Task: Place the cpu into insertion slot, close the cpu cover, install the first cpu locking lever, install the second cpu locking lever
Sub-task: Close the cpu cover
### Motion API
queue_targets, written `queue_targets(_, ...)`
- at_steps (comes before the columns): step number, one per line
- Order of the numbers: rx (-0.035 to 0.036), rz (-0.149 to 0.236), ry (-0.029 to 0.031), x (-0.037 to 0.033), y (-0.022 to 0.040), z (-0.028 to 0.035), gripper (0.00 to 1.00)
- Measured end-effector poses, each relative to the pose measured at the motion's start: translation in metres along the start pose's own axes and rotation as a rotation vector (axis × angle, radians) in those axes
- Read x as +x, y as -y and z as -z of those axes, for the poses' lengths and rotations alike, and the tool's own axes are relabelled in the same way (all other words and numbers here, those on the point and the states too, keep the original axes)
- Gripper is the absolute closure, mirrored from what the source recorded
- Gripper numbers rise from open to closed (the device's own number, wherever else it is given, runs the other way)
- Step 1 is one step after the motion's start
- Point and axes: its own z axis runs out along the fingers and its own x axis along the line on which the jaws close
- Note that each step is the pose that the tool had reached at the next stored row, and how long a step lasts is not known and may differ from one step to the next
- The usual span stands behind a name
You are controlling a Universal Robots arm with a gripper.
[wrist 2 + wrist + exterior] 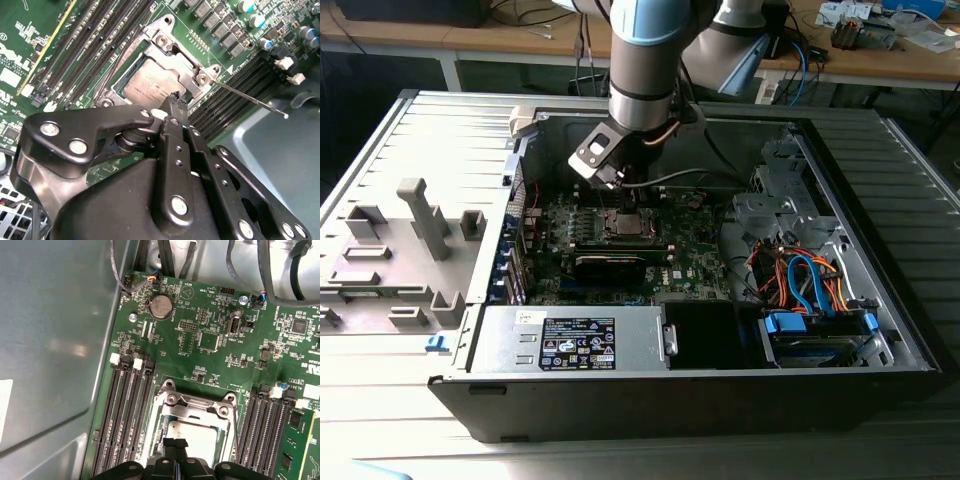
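Note:
The cpu (pixel 147 85) (pixel 200 432) lies flat, grey top up, in the insertion slot (pixel 628 222) on the green motherboard. The silver cpu cover (pixel 187 67) (pixel 192 407) lies down around it, and the chip shows through its window. One thin locking lever (pixel 250 100) sticks out sideways from the socket's corner, unlatched. Another wire lever (pixel 234 427) runs along the socket's side. My gripper (pixel 623 195) (pixel 176 100) (pixel 175 443) hangs just over the socket's edge. It is shut, tips together, at the cover's rim, with nothing seen between them.
Black memory slots (pixel 127 415) (pixel 240 85) flank the socket on both sides. The case's grey walls (pixel 55 340) stand close by. A power supply (pixel 570 340), a drive cage with coloured cables (pixel 810 285) and a grey fixture plate (pixel 400 250) lie around it.

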Motion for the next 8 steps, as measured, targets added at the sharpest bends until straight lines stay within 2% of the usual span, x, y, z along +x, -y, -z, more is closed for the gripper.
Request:
queue_targets(6, -0.0006, 0.0, -0.0027, 0.0004, 0.0, 0.0064, 0.89)
queue_targets(8, -0.0006, 0.0, -0.0026, 0.0006, 0.0001, 0.0104, 0.89)
